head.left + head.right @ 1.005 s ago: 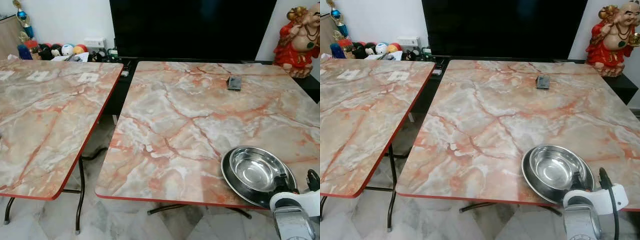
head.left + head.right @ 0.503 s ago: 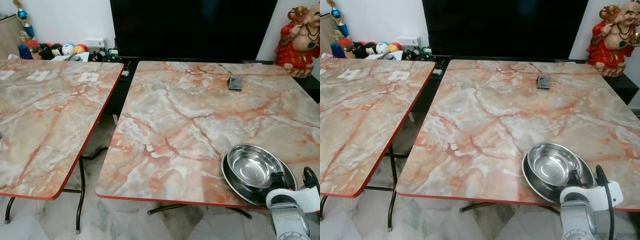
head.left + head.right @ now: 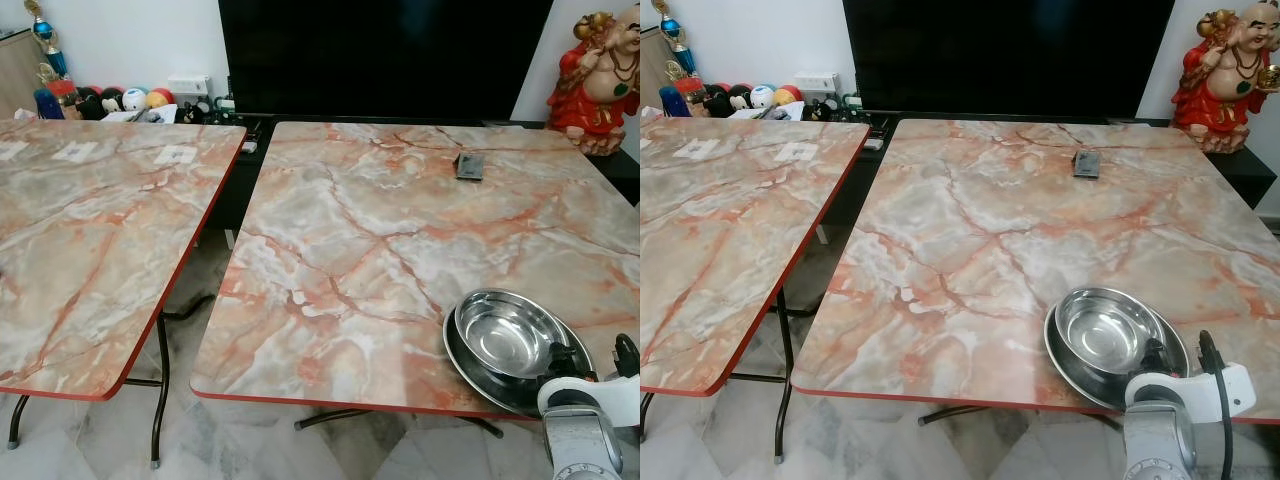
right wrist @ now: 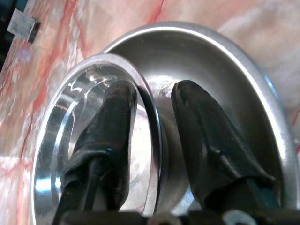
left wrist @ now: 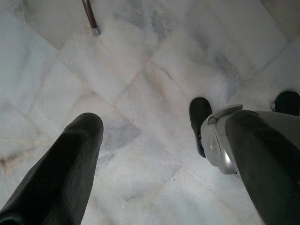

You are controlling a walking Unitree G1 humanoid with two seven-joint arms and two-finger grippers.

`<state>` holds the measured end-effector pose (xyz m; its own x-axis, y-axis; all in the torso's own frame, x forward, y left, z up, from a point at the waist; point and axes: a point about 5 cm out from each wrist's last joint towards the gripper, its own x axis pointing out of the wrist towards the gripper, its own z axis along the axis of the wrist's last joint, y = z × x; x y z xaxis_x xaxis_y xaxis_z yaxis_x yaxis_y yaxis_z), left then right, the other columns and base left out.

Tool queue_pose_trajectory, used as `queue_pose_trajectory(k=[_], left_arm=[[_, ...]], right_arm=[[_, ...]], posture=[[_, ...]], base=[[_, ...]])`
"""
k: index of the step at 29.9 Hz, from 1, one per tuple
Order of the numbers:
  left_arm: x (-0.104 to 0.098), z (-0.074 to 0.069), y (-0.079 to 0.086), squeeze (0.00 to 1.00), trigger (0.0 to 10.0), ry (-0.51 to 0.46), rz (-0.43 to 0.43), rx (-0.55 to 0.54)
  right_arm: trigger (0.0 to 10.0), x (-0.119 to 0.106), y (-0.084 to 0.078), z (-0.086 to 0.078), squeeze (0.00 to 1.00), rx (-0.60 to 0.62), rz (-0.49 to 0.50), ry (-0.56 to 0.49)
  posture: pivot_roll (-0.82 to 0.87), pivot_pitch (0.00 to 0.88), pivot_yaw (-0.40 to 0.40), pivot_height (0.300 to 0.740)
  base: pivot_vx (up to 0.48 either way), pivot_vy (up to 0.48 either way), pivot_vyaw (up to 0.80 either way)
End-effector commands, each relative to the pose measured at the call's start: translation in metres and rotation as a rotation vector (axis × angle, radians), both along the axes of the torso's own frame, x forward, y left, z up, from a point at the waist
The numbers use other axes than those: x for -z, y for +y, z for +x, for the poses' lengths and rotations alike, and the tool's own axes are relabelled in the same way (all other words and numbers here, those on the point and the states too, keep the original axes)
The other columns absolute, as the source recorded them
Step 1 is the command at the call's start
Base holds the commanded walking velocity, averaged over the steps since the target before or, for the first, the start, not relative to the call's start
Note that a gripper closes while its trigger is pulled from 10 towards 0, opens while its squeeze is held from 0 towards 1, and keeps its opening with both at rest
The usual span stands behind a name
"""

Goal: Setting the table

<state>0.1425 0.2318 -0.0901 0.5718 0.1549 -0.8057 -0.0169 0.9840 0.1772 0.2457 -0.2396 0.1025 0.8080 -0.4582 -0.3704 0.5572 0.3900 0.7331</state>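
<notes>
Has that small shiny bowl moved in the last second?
Yes. The bowl, its rim between the right gripper's open fingers, has shifted toward the far rim of the plate beneath, which stays near the table edge.

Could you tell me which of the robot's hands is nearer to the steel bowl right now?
The right. The right hand straddles the rim of the steel bowl, one finger inside and one outside, above the steel plate. The left hand hangs over the marble floor, away from the table.

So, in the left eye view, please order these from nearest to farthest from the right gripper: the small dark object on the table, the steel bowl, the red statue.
1. Steel bowl, at the right gripper, near table edge.
2. Small dark object, far side of table.
3. Red statue, beyond the table's far right corner.
</notes>
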Motion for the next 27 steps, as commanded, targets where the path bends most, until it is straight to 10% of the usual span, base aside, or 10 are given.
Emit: queue_pose_trajectory(k=[1,7,8,11,27], left_arm=[[0.003,-0.006,-0.001,0.0,10.0,0.034,-0.006,0.009],[0.004,-0.007,-0.003,0.0,10.0,0.034,-0.008,0.008],[0.004,-0.007,-0.003,0.0,10.0,0.035,-0.008,0.008],[0.004,-0.007,-0.004,0.0,10.0,0.037,-0.009,0.009],[0.002,-0.004,-0.001,0.0,10.0,0.031,-0.003,-0.003]], right_arm=[[10.0,-0.002,0.007,-0.003,0.46,0.01,0.006,-0.005],[10.0,-0.007,0.003,-0.003,0.36,0.028,-0.023,-0.018],[10.0,-0.008,0.002,-0.003,0.13,0.03,-0.029,-0.018],[10.0,-0.009,0.001,-0.003,0.0,0.036,-0.037,-0.02],[10.0,-0.054,0.007,0.01,0.0,-0.104,-0.528,-0.15]], posture=[[-0.06,0.06,-0.014,0.74],[-0.06,0.057,-0.016,0.74],[-0.06,0.058,-0.015,0.74],[-0.06,0.058,-0.016,0.74],[-0.06,0.053,-0.013,0.74]], base=[[0.0,0.0,0.0],[0.0,0.0,0.0],[0.0,0.0,0.0],[0.0,0.0,0.0],[0.0,0.0,0.0]])
